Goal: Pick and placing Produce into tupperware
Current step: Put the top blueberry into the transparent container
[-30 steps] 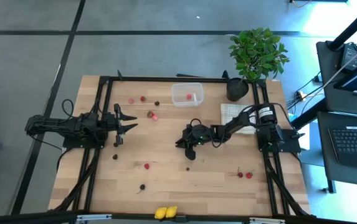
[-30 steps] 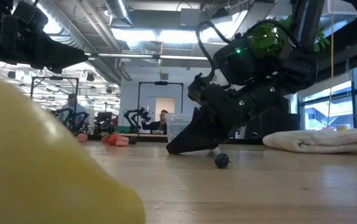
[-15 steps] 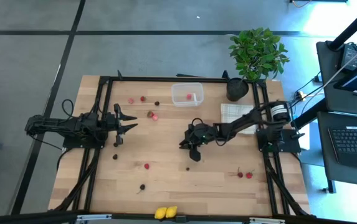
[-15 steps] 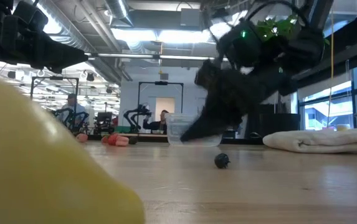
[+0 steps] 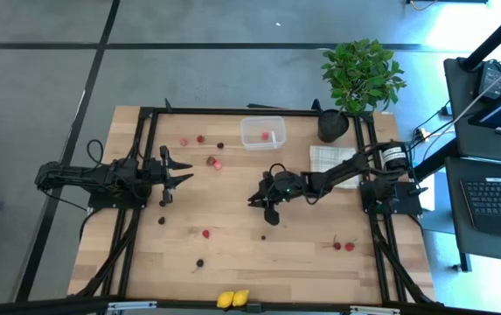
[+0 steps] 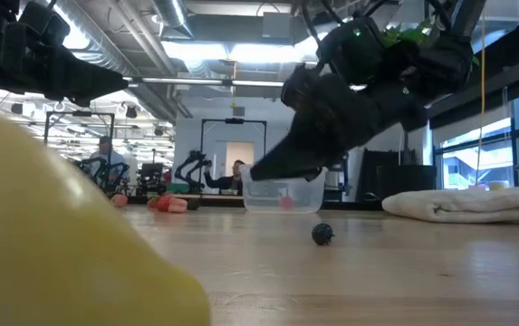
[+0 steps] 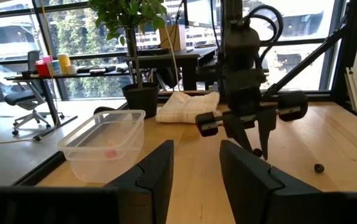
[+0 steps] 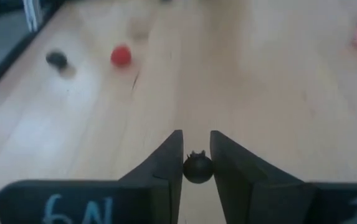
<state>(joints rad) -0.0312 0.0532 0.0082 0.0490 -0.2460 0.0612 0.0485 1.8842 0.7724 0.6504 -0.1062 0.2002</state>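
The left hand (image 5: pixel 178 175) hangs over the left part of the pale wooden surface (image 5: pixel 302 262), its fingers spread with nothing between them, idle.

Loose produce lies scattered across the boards. I count about six small red berries (image 5: pixel 205 234), roughly five small dark round berries (image 5: pixel 199 262) – one or two of them close under the left hand and hard to be sure of – and two yellow lemon-like pieces (image 5: pixel 233 298) side by side at the near edge.

The right hand (image 5: pixel 263 203) is raised above mid-surface, clenched on one small black round berry (image 8: pixel 197 168) pinched between its fingertips.

The small clear plastic tupperware box (image 5: pixel 262 133) sits straight beyond that hand, toward the far edge, its long side running left to right. It holds one red piece (image 5: pixel 267 136). The right hand is about as near the box as the left, and the carry looks like a straight reach away from the near edge – then a release over the box's open top.

Further right are one folded beige cloth (image 5: pixel 329 162) and one green potted plant (image 5: pixel 359 74).
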